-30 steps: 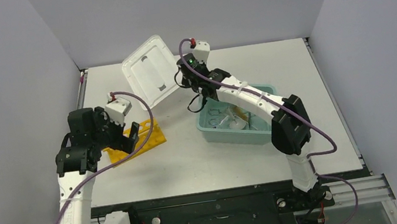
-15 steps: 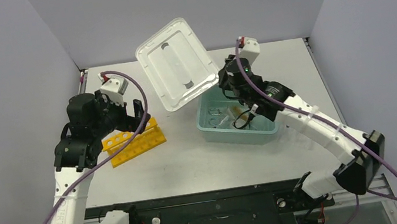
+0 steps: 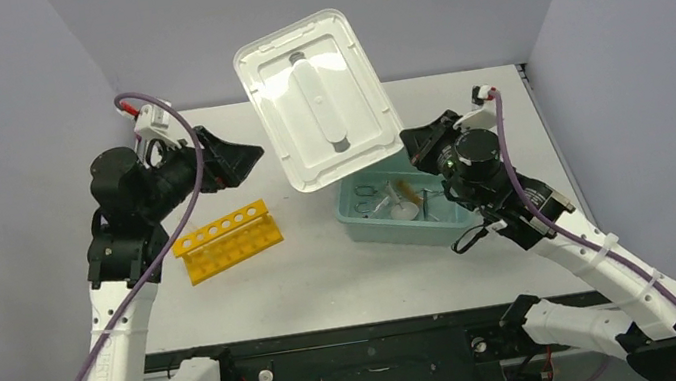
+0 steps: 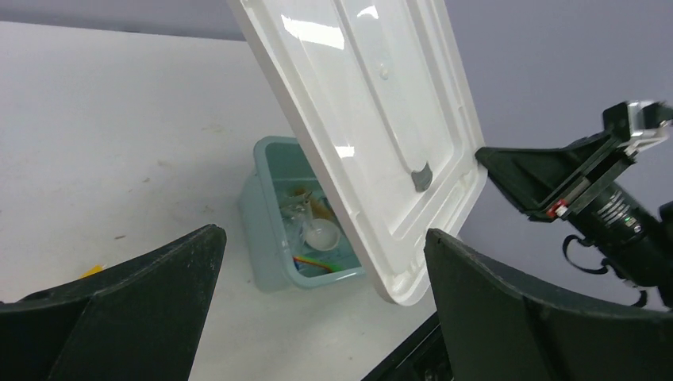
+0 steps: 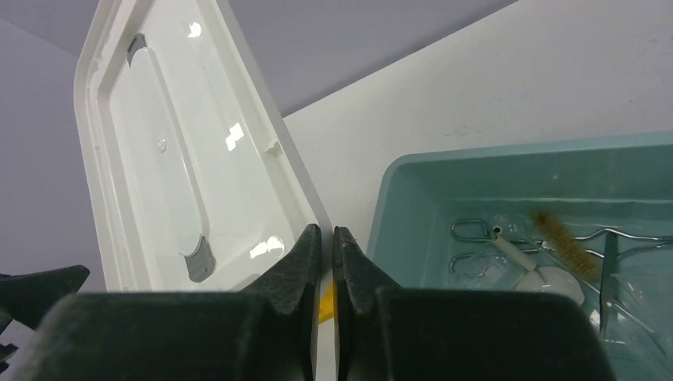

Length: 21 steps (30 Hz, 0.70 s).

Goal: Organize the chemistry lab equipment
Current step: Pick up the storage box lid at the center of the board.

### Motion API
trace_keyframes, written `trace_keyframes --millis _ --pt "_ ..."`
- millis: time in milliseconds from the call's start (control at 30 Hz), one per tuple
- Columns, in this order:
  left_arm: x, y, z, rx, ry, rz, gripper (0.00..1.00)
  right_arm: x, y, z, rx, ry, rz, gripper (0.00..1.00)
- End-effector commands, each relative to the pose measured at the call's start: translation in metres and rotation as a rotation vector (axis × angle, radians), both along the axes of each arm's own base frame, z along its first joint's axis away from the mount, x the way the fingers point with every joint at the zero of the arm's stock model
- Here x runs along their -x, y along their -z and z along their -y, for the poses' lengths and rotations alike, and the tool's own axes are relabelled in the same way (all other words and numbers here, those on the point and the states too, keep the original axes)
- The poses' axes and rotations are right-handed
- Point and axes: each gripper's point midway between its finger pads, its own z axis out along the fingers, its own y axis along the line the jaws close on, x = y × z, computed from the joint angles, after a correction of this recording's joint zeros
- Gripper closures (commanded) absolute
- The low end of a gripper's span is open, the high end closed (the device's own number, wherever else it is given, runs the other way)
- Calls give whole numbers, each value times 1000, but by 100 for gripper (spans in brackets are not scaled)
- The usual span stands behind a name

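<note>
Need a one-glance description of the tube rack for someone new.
On the white table, look left of the teal tub in the top view. The yellow rack sits alone there, apart from the tub. It is a long, low block with round holes along its top, unlike anything nearby.

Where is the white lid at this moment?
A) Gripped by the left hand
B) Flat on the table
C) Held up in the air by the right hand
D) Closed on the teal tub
C: the right hand is pinched on the edge of the lid, holding it tilted above the open tub, while the left hand is open and apart from it.
</note>
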Motion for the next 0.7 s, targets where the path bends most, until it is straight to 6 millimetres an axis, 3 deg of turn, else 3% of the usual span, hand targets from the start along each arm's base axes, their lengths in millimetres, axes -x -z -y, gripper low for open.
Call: trace_keyframes --millis 0,100,300,600,667 --pt "3 -59 12 237 60 67 3 9 -50 -9 -189 -44 107 100" --pt "6 -64 15 299 80 58 3 15 -58 -16 -240 -77 121 100" --pt "5 -55 17 309 91 36 3 25 -71 -34 -293 -139 135 100" --pt "10 -65 19 301 126 87 3 33 -66 -74 -280 -211 114 100" --pt "11 -69 18 262 126 122 16 34 -61 -77 -261 -213 103 100"
